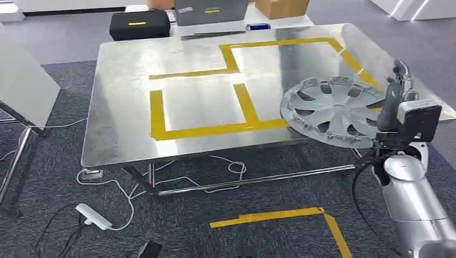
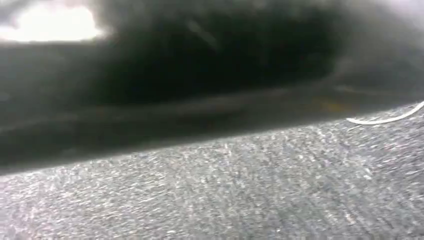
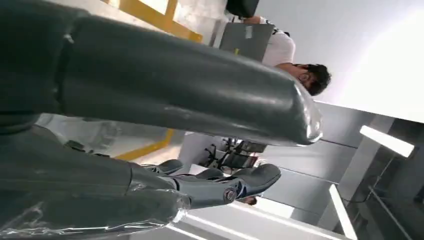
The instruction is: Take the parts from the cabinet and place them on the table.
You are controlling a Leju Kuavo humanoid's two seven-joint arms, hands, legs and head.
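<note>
Nearest in head view: yellow tape corner on the grey carpet, white power strip and loose white cables under the desk front edge.

Right arm comes up at lower right; right hand sits at the desk's near-right corner, against the right edge of the silver wheel cover. Fingers stick up above the cover's rim; whether they actually clamp it, can't tell from here. Right wrist view: thick grey thumb and darker fingers apart, cover itself not identifiable there.

Wheel cover lies on the shiny metal desk, overhanging the near edge slightly, just right of the yellow tape rectangles, overlapping the tape line.

Left wrist view: blurred carpet and a white cable.

Far side: black case, grey laptop, cardboard box beyond the desk. A person visible in right wrist view behind the laptop.
</note>
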